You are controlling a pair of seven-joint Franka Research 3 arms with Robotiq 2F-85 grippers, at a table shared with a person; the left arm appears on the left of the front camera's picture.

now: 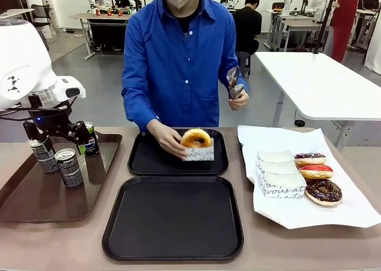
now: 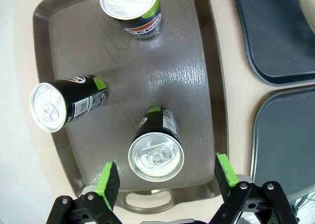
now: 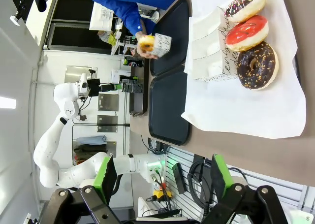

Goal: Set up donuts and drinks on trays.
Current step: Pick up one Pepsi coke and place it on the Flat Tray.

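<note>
left end effector [image 2: 166,174] wide, pointing down over can [image 2: 156,152] | right end effector [image 3: 162,172] wide, empty

Cropped by the front view's left edge: left rim of the brown tray [image 1: 30,202]. Partly hidden behind the fingers of the left gripper [image 1: 53,133]: tops of the Pepsi can [image 1: 92,143] at that tray's far edge and the left can [image 1: 44,158] nearer its left rim. Cut off at the left wrist view's right edge: far black tray [image 2: 275,42], near black tray [image 2: 288,135]. Script on the paper sleeves [image 1: 280,184] too small to read whole.
</note>
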